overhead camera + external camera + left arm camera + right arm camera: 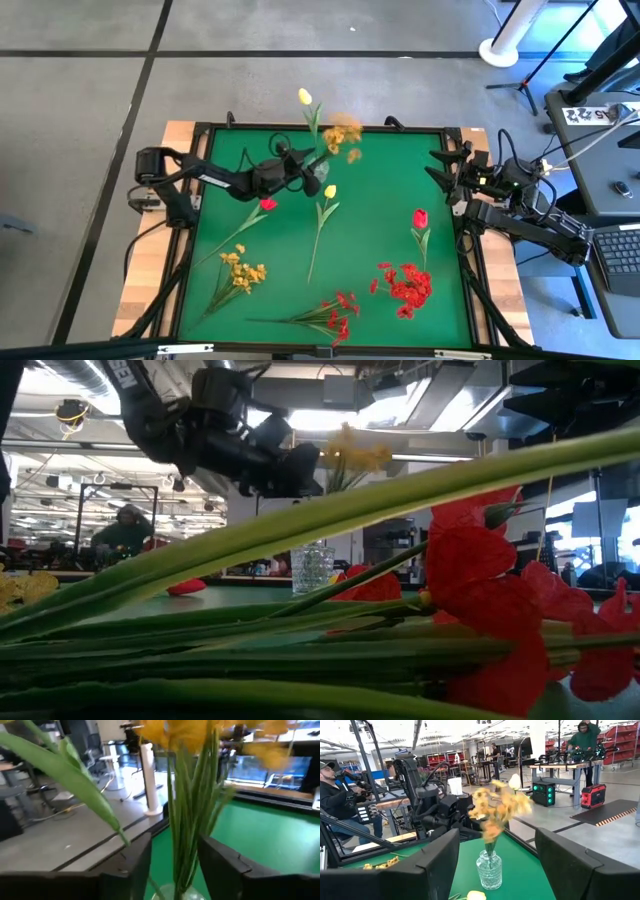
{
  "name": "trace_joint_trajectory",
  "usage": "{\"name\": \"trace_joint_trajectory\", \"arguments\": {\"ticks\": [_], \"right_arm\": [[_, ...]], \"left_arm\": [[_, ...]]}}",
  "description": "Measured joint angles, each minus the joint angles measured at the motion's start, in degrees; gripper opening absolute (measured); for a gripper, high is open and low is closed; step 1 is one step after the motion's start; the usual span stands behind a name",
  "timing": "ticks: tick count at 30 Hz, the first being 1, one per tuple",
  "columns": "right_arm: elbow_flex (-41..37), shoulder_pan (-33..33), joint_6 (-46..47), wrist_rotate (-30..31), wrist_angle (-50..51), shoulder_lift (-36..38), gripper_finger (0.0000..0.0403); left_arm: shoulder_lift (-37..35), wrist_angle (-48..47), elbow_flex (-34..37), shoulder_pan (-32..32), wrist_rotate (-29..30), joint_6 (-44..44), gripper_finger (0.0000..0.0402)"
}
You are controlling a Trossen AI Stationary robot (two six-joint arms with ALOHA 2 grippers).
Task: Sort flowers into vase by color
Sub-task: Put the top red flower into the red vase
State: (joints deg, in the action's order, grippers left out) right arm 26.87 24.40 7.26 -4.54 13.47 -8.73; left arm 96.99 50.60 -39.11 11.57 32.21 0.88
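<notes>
Left gripper point(303, 168) is at approx 12 o'clock on the green mat point(380, 210), fingers spread either side of a yellow spray point(343, 133) whose stems run down between them into the glass vase point(489, 869); it's not pinching anything I can make out. Right gripper point(447, 173) waits at approx 2 o'clock, mat's edge, fingers spread, nothing between them.

Step in hand, imo: seating the spray. To do it well, keep fingers wide and back straight off w/o brushing the stems (the vase looks light, could tip).

The spray: a cluster of small yellow blooms on thin green stems, upright in the vase, next to a yellow tulip point(305, 97) leaning toward 12. Rest lie flat: yellow tulip point(329, 191) mid-mat, red tulips point(268, 204) at 9 and point(420, 217) at 3, yellow spray point(243, 268) at 8, red sprays point(340, 313) at 6 and point(405, 284) at 5.
</notes>
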Motion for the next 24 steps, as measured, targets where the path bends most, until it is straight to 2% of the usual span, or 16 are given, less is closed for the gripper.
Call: {"name": "trace_joint_trajectory", "arguments": {"ticks": [5,9,14,16,19,22,24], "right_arm": [[0.0,0.01,-0.02,0.0,0.0,0.0,0.0259],[0.0,-0.01,-0.02,0.0,0.07,0.0,0.0259],[0.0,0.01,-0.04,-0.07,0.07,0.01,0.0259],[0.0,0.01,-0.04,-0.09,0.07,0.0,0.0259],[0.0,0.0,-0.06,-0.05,0.06,0.0,0.0259],[0.0,0.0,-0.06,-0.04,0.04,0.01,0.0259],[0.0,0.01,-0.06,-0.04,0.04,0.0,0.0259]], "left_arm": [[-5.29,-7.05,-0.02,-1.7,5.74,-0.3,0.0203],[-11.22,-13.91,-0.02,-4.37,10.31,-0.3,0.0221],[-20.35,-32.02,-0.04,-9.42,11.9,-9.62,0.022],[-23.71,-41.61,-0.04,-11.53,9.81,-16.58,0.0217],[-27.53,-55.83,-0.07,-13.94,2.53,-29.41,0.0214],[-29.47,-68.42,-0.07,-15.69,-5.56,-41.95,0.021],[-29.62,-77.77,-0.07,-16.87,-8.18,-47.65,0.0208]]}}
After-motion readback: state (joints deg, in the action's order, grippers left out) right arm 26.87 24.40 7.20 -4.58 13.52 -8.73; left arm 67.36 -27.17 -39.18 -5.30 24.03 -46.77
